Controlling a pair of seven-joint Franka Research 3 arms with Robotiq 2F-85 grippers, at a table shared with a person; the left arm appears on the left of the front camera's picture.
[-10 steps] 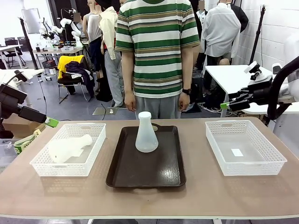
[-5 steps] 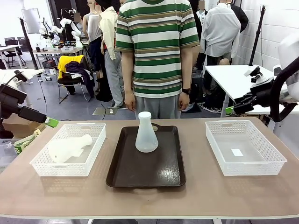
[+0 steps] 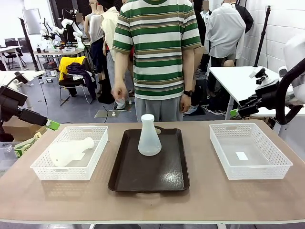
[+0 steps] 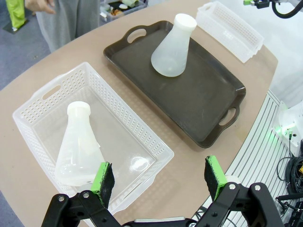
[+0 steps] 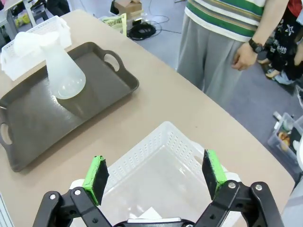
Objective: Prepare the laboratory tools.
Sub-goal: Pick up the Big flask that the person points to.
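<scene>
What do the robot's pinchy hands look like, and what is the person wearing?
The left gripper and right gripper are black, each with two jointed fingers tipped by bright green pads. The person wears a green, white and brown striped T-shirt, grey trousers and a black wristwatch.

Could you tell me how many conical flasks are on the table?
2. The upright flask stands on the central dark tray; the tipped flask lies in the white basket on the robot's left.
</scene>
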